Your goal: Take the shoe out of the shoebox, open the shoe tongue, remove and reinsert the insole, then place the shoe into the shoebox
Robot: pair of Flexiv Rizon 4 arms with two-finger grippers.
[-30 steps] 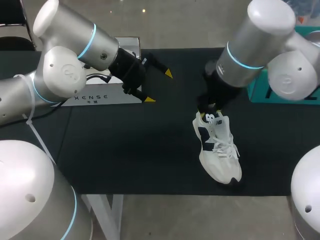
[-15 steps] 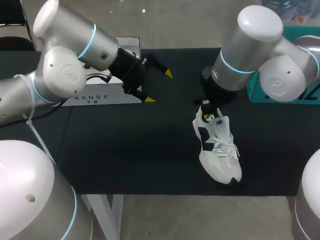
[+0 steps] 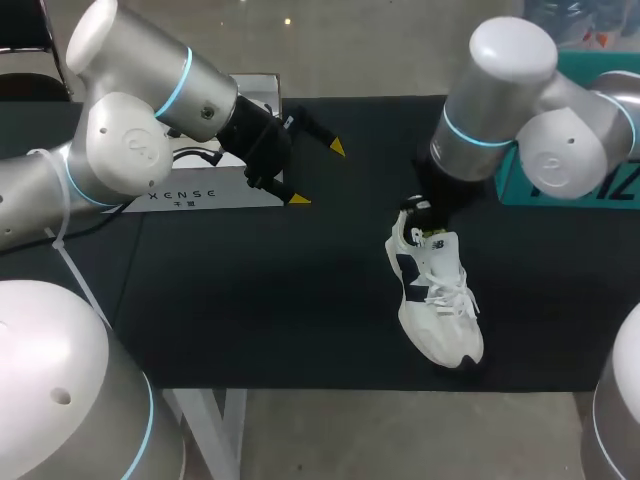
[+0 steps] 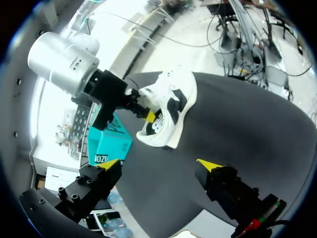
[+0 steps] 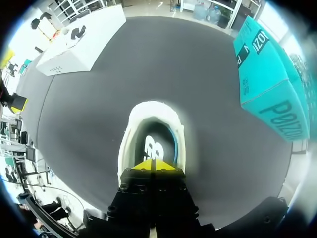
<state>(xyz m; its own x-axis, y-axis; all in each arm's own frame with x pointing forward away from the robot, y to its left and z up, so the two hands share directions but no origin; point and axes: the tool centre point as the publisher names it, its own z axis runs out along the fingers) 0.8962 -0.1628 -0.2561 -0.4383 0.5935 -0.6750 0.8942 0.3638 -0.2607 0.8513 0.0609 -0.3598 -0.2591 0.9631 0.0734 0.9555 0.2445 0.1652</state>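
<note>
Two states: left fingers [image 4: 110,164] wide apart, empty; right fingers [image 5: 146,165] pressed together over shoe [image 3: 441,312]; shoebox [image 5: 268,74] lettered.

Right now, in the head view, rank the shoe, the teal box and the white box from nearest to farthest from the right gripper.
1. Shoe: its heel is at the right gripper.
2. Teal box: at the table's right side.
3. White box: across the table, far left.

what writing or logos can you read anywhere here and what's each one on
white box: one line of spaced dark capitals, its start partly hidden; tiny characters beneath, too small to read.
teal box: large dark brand lettering, warped and cut off; not read off.
shoe: a logo mark on side and tongue, no words.
</note>
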